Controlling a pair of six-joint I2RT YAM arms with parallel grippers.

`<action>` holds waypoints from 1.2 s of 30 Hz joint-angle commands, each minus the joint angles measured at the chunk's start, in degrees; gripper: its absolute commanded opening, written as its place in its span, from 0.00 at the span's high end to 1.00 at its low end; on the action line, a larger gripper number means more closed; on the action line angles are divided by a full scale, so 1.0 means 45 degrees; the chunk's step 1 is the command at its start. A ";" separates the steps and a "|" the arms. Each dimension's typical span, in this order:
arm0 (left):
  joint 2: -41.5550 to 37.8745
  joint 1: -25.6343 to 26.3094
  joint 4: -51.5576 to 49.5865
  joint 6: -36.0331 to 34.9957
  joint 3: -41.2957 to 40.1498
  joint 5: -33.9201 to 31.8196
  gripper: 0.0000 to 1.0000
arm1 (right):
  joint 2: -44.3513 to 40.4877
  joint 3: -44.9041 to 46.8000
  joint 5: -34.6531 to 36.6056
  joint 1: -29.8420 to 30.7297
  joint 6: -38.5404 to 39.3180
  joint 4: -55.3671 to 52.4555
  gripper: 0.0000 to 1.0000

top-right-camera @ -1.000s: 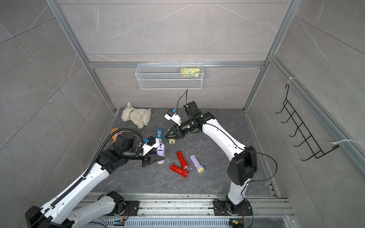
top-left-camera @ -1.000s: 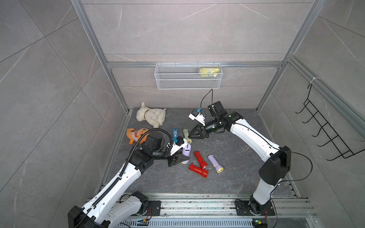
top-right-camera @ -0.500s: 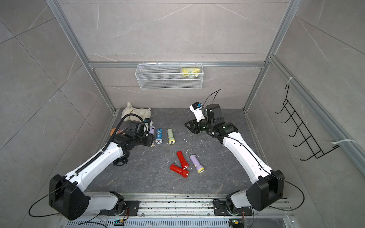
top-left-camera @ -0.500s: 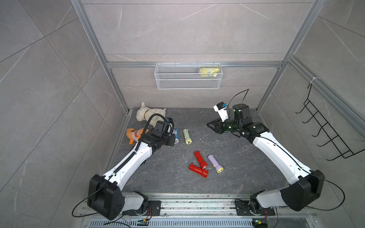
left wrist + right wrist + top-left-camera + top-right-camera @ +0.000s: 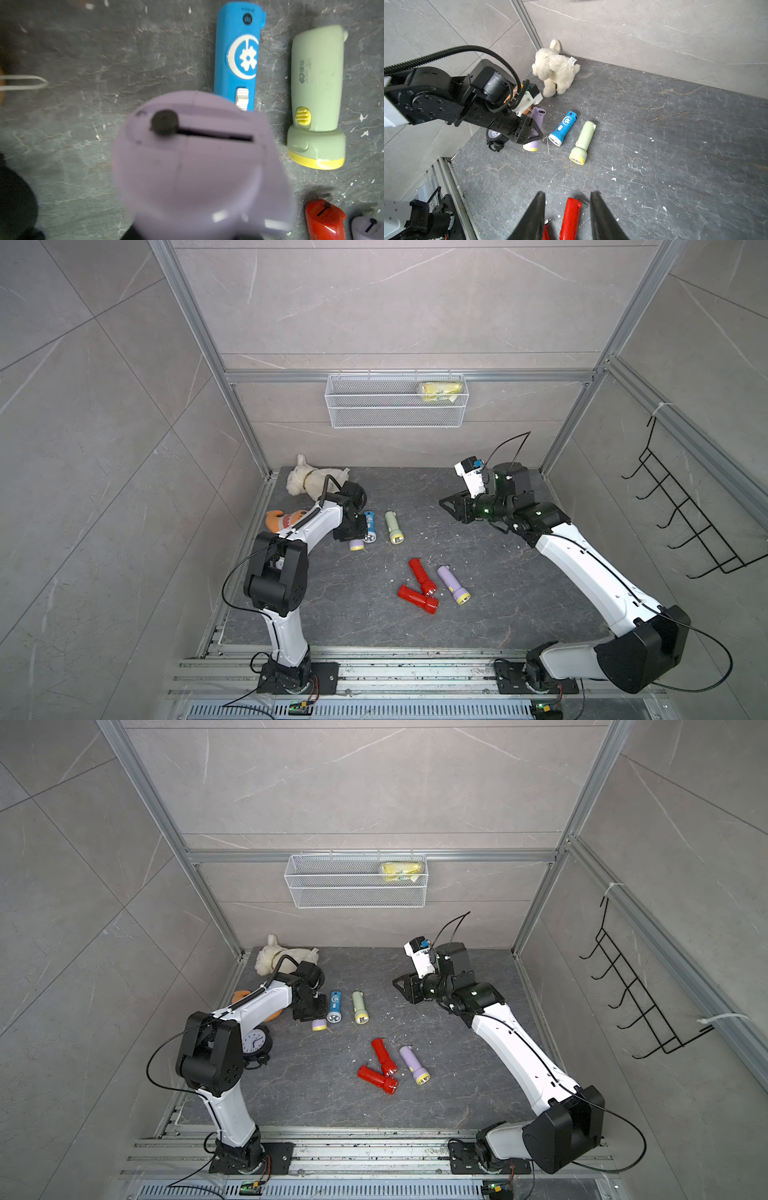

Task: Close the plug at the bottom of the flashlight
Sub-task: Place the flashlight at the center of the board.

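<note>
Tiled walls and an aluminium frame box a dark stone floor, open over its right half; a wire basket hangs on the back wall. The right gripper hovers toward the back, jaws parted and empty. The left gripper, near the left wall, is clamped on a lilac flashlight just beside a blue flashlight marked "do" with a crescent emblem; the logo on the green flashlight is unreadable.
</note>
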State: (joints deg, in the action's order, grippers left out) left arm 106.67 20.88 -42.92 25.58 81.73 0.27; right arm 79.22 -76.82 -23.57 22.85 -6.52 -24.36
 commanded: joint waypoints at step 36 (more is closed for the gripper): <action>0.8897 0.3269 -0.4166 0.3652 1.2581 0.4249 0.88 | -0.1605 0.1205 0.2915 0.0045 -0.0015 0.0296 0.63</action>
State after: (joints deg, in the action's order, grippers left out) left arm 148.66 35.75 -61.14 41.25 139.81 18.37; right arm 73.25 -71.83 -11.11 22.85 -6.48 -23.68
